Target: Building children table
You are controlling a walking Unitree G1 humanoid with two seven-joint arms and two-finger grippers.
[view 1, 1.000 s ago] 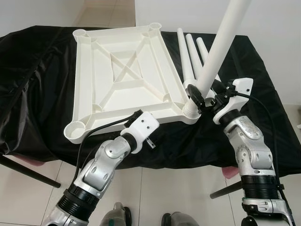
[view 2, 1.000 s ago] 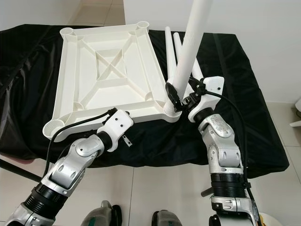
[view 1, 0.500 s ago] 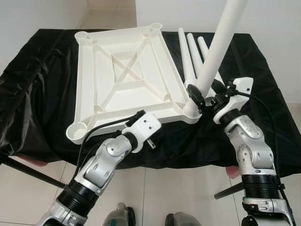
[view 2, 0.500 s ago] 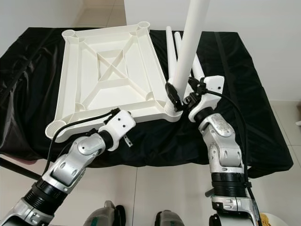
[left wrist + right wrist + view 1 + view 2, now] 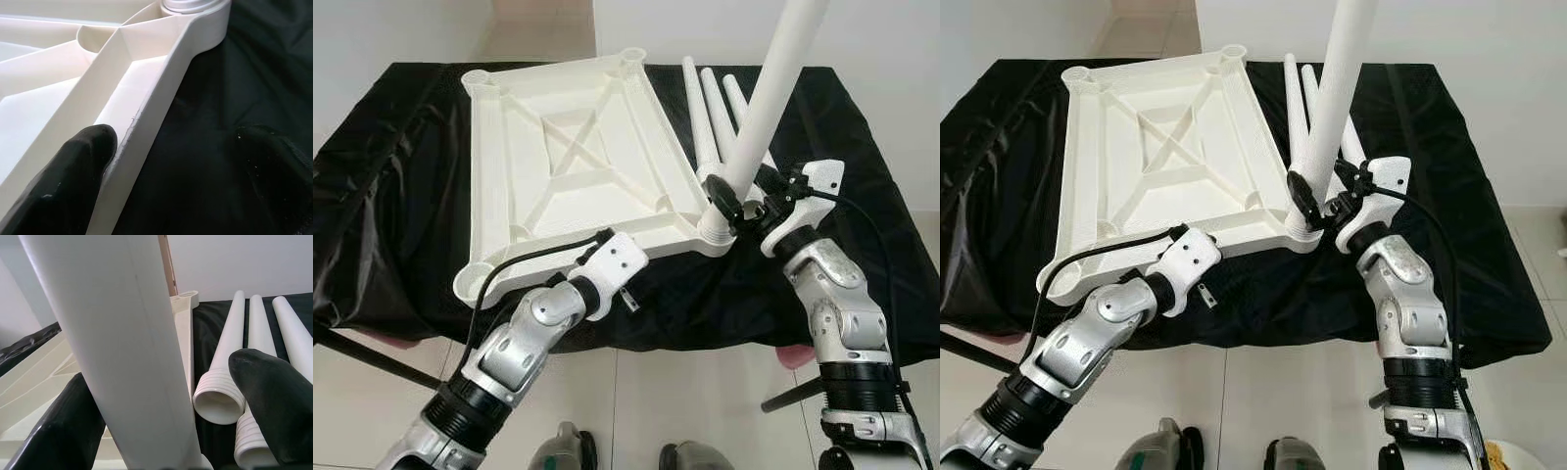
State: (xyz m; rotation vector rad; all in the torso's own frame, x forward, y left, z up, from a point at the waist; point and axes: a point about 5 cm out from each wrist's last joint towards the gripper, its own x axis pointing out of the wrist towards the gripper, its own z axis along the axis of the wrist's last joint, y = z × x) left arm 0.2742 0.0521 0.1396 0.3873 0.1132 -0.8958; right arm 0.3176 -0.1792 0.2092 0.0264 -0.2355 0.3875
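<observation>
A glossy black plastic sheet (image 5: 382, 206) drapes a work surface, creased and hanging in folds over its near edge and left side. Plain white walls (image 5: 891, 59) rise behind and to the right. Pale square floor tiles (image 5: 705, 392) with thin dark grout lines lie below, and beige tiling (image 5: 543, 29) shows past the far edge. Dark slanted support legs (image 5: 372, 357) emerge beneath the sheet at both sides. Even, soft light.
</observation>
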